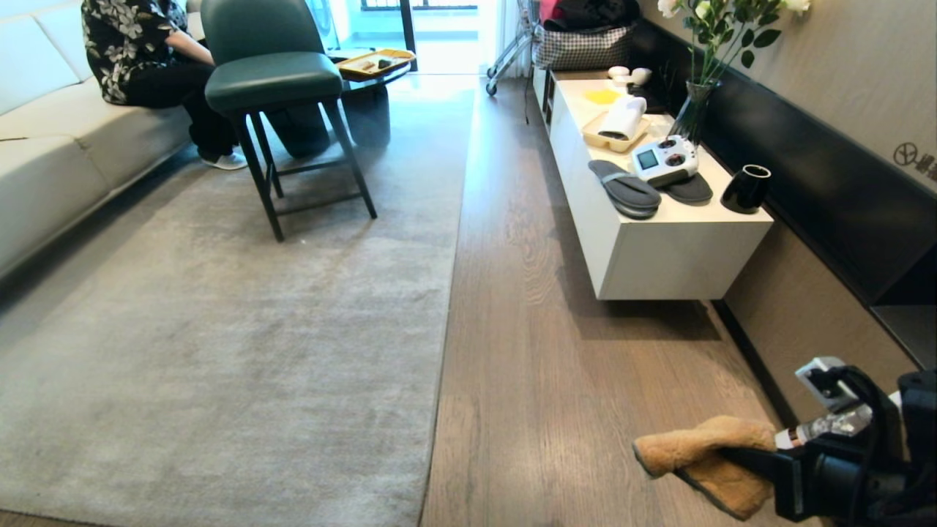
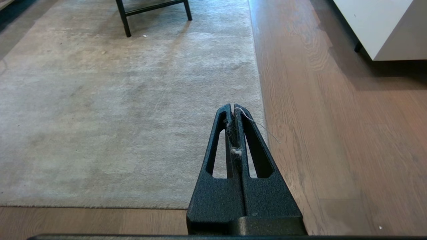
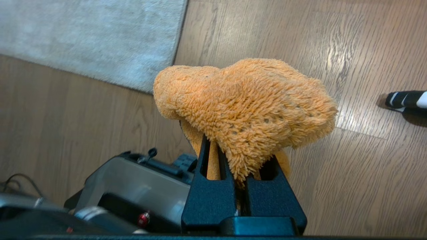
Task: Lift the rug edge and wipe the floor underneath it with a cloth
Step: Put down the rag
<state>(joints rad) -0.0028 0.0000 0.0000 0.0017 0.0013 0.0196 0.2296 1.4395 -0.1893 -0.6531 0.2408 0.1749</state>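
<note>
Gripping cloth (image 3: 247, 106) in right gripper (image 3: 238, 156) above floor (image 1: 527, 351); left gripper (image 2: 233, 110) closed, empty, over rug edge (image 2: 258, 86).

rug (image 1: 219, 329) left on floor (image 1: 527, 351), cabinet (image 1: 659, 249) right, chair (image 1: 278, 95) on rug

A home living room: sofa (image 1: 66, 139), rug (image 1: 219, 351), slippers (image 1: 626, 189).

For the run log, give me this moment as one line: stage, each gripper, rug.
stage: pre-lift | right gripper: shut on cloth, above floor | left gripper: shut, empty | rug edge: flat
</note>
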